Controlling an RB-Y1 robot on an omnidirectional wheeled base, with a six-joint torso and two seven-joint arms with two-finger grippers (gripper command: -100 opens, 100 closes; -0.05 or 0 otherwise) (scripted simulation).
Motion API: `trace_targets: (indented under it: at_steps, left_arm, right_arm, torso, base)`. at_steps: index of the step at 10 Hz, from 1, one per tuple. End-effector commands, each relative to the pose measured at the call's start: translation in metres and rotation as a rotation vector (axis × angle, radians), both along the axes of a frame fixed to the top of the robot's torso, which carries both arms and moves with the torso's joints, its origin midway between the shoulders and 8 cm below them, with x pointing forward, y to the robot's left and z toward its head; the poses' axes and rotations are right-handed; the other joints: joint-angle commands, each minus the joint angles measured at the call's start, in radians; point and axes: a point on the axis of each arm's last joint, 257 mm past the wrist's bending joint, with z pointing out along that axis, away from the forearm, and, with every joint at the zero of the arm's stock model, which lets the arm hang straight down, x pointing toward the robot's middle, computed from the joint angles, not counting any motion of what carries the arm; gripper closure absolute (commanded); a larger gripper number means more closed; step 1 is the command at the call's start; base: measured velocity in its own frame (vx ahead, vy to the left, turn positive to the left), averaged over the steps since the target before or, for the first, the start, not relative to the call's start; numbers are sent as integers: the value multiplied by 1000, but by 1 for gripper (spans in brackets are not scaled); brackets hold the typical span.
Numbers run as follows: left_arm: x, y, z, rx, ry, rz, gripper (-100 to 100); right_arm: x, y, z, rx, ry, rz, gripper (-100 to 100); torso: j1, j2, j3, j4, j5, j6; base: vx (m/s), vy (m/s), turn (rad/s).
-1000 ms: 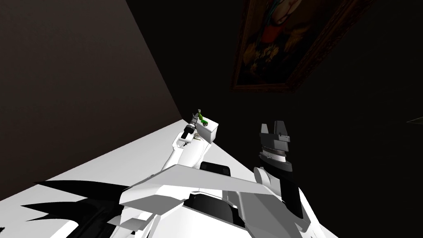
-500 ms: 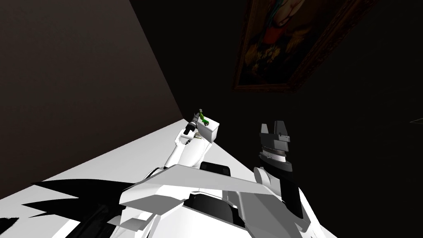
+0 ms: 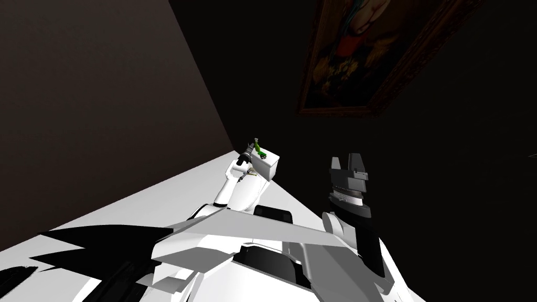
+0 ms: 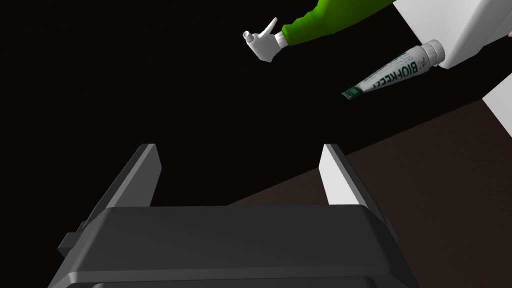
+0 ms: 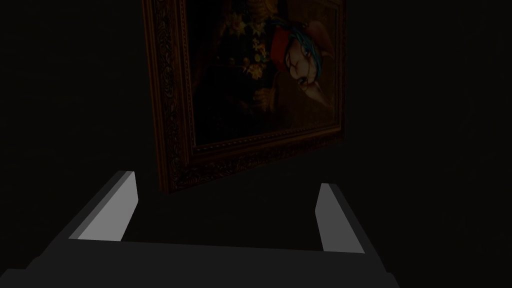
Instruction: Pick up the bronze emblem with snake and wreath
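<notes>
My left gripper [image 3: 246, 154] [image 4: 239, 150] is stretched forward to a white box [image 3: 266, 166] [image 4: 462, 22], fingers open with nothing between them. On the box stands a green spray bottle with a white nozzle [image 4: 262, 44], beyond my left fingertips. A white and green tube [image 4: 392, 75] stands on top of the box. My right gripper [image 3: 347, 160] [image 5: 226, 181] is raised at my right side, open and empty.
The white box stands in the corner of a white surface [image 3: 157, 202], where a dark brown wall [image 3: 105, 105] meets a black area. A framed painting [image 3: 362, 57] hangs above on the right.
My left hand has pushed a little forward, closer to the white box and the green bottle. The right arm has not moved.
</notes>
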Motion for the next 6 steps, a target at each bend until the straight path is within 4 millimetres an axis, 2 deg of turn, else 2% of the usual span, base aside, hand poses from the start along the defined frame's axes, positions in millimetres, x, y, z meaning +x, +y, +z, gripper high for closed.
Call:
trace_targets:
  at_steps: [1,2,3,6]
  left_arm:
    - [6,4,-8,2,39,17,-100]
    - [16,4,-10,8,68,28,-100]
    - [15,7,-16,6,89,36,-100]
    - [32,8,-27,12,167,63,-100]
  right_arm:
    - [0,0,0,0,0,0,0]
    - [0,0,0,0,0,0,0]
    - [0,0,0,0,0,0,0]
    - [0,0,0,0,0,0,0]
  torso:
    - [0,0,0,0,0,0]
    - [0,0,0,0,0,0]
    - [0,0,0,0,0,0]
    - [0,-1,0,0,0,0]
  base:
    - [-4,4,16]
    - [-2,5,27]
    - [1,4,14]
    - [6,3,21]
